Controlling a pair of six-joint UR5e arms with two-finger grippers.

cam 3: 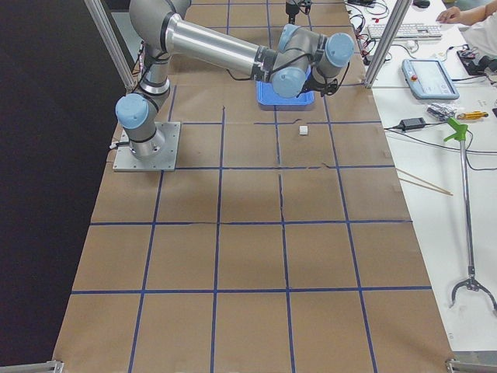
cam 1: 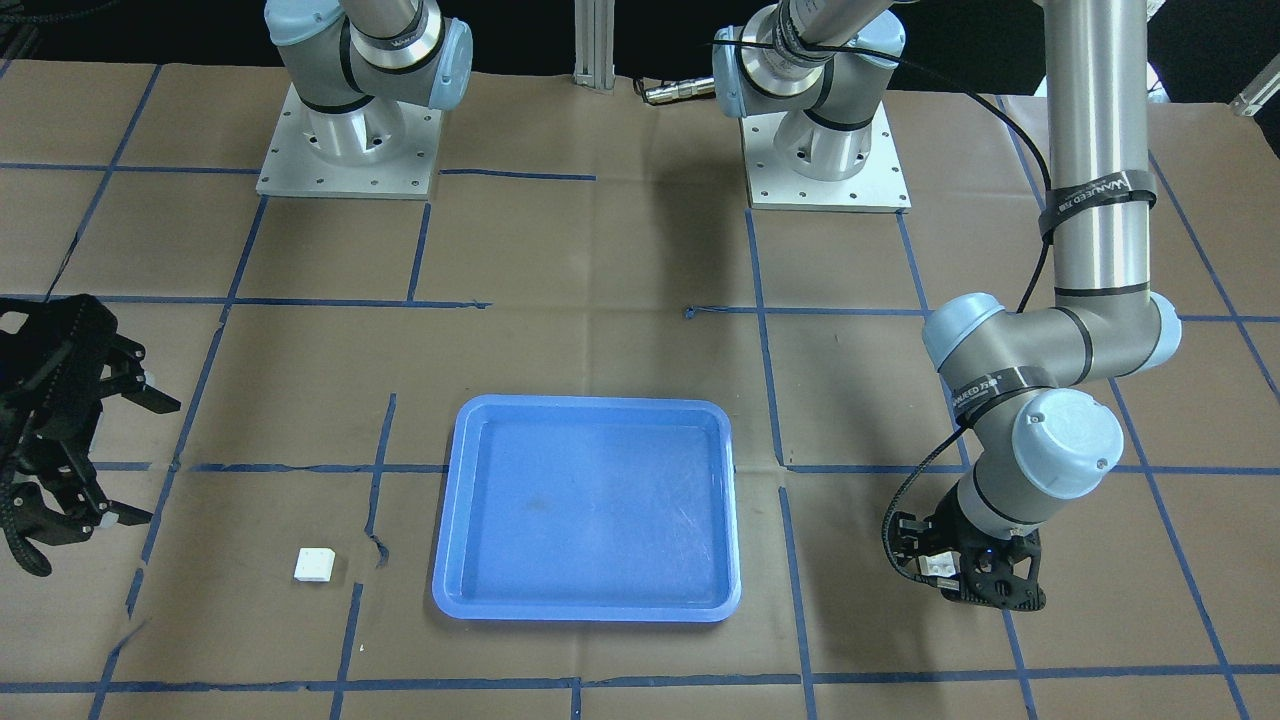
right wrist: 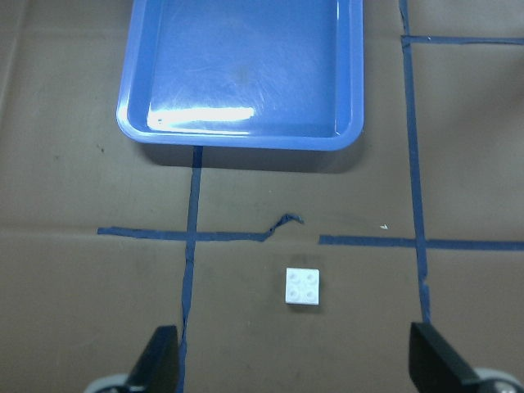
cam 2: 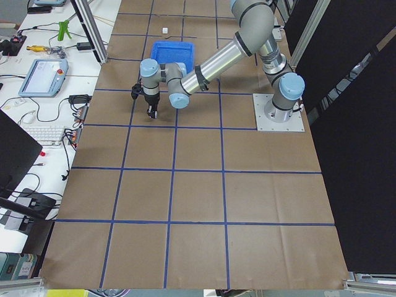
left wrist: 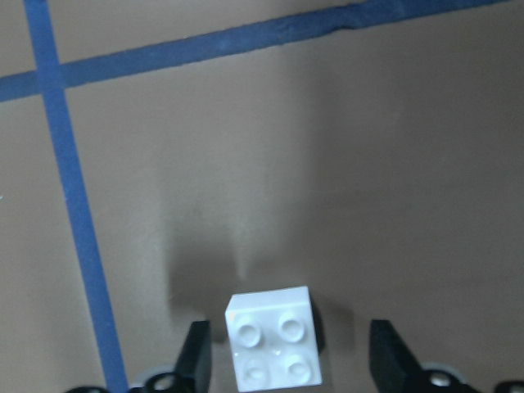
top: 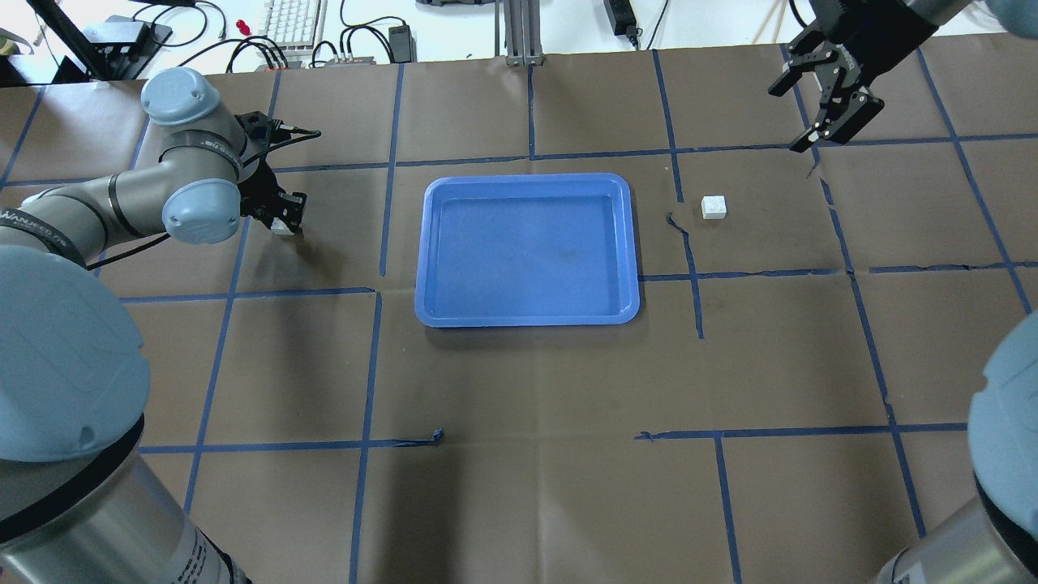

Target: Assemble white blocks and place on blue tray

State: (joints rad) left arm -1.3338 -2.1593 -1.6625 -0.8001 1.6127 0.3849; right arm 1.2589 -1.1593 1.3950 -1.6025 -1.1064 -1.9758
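Jaws apart, left gripper (left wrist: 288,329) straddles white block (left wrist: 275,337); right gripper (right wrist: 291,329) hovers, spread.

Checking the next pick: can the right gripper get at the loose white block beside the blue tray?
Probably yes. The open right gripper faces the white block, which lies alone on paper, apart from the blue tray; nothing stands between.

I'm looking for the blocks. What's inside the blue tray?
Nothing. The blue tray is bare, and nothing covers its floor. One white block lies outside, beside it. The other block sits between the fingers of the open left gripper.
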